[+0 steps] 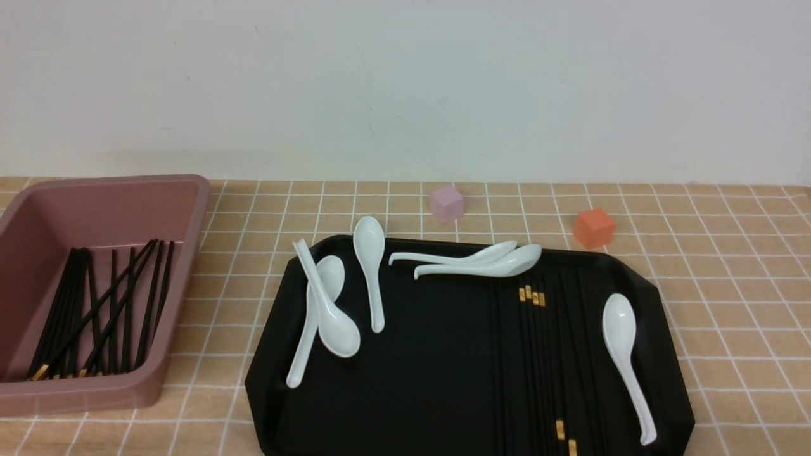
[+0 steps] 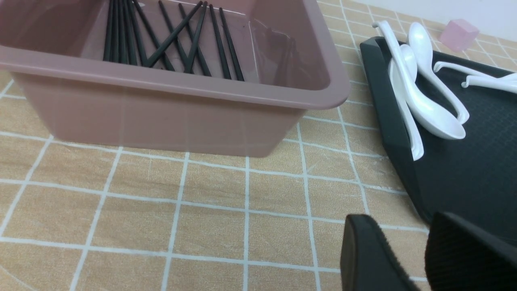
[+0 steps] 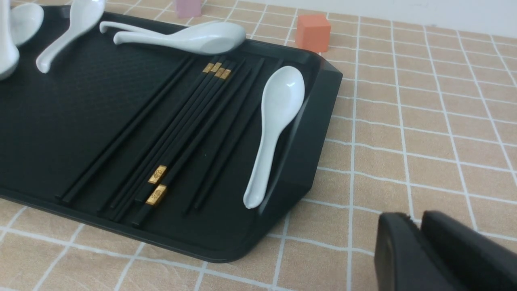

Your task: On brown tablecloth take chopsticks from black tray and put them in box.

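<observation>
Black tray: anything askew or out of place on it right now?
One oddity: at the black tray's left edge, one white spoon lies crossed over another, its handle tip poking past the rim. The remaining chopsticks lie in tidy parallel rows. Nothing spilled or damaged.

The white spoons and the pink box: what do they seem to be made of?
The white spoons look like glazed ceramic: glossy, with bright highlights, though hard plastic is possible. The pink box looks like matte moulded plastic: thick rounded rim, slightly translucent wall.
</observation>
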Tool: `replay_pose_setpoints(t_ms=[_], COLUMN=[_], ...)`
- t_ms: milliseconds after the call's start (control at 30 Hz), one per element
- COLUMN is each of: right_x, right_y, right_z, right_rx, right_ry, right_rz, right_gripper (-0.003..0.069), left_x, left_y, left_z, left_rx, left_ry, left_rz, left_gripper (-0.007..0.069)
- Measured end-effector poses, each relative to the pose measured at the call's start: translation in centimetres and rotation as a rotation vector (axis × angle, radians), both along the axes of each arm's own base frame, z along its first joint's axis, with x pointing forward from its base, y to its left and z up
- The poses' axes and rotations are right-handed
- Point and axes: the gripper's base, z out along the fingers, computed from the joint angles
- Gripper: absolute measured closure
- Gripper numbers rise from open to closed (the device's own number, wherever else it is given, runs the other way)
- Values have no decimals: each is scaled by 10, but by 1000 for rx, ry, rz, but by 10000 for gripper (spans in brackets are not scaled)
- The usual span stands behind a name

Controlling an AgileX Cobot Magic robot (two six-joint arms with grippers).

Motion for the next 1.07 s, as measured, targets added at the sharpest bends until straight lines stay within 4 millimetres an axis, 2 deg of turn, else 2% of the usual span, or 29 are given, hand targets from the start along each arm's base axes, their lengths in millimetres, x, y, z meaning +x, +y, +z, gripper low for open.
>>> replay_pose_setpoints(t_ms=[1067], right_x=[0], right_y=[0], right_z=[0], right_rx=[-1], right_ry=[0], right_rz=[0], right_gripper=[518], left_x=[0], left_y=[0], left_z=[0], left_rx=[0], left_ry=[0], left_rz=[0], left_gripper=[386])
